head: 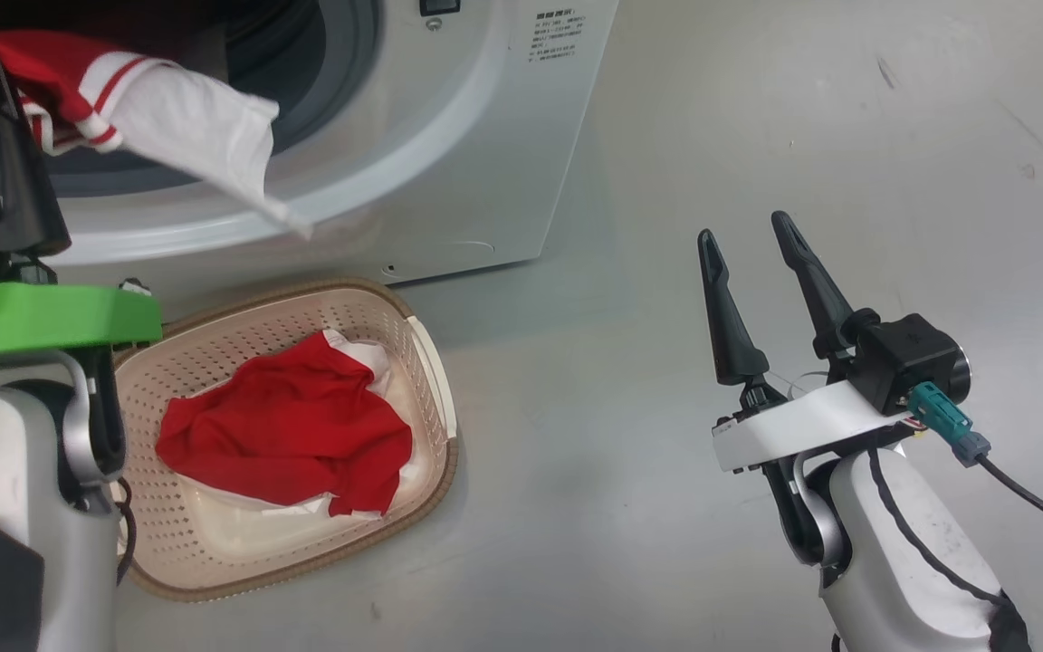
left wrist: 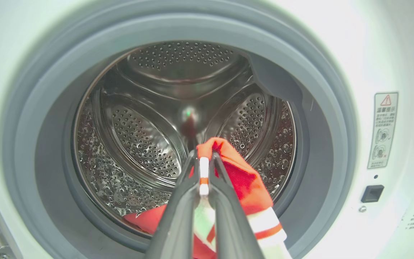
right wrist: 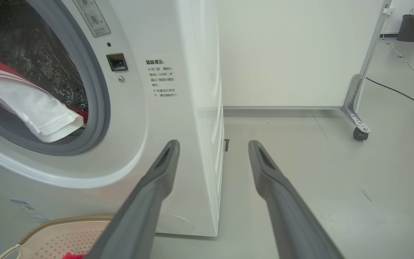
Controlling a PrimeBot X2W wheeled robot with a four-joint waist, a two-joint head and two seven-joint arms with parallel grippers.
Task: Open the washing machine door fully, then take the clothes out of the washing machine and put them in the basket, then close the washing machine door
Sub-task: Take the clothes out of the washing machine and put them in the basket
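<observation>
One red garment (head: pixel 295 426) is already laid in the basket (head: pixel 438 380). A second garment (head: pixel 186 127) is pinched by the closed left end effector (left wrist: pixel 203 158) at the mouth of the washing machine (head: pixel 449 136). The right end effector (head: pixel 745 228) is held wide open, empty. The door is yet to be closed.

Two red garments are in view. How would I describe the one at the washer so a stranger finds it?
Find the white washer. From its round drum opening a garment hangs out, pinched in the left gripper. Unlike the mostly red one in the basket, it trails a broad white panel with red stripes.
</observation>
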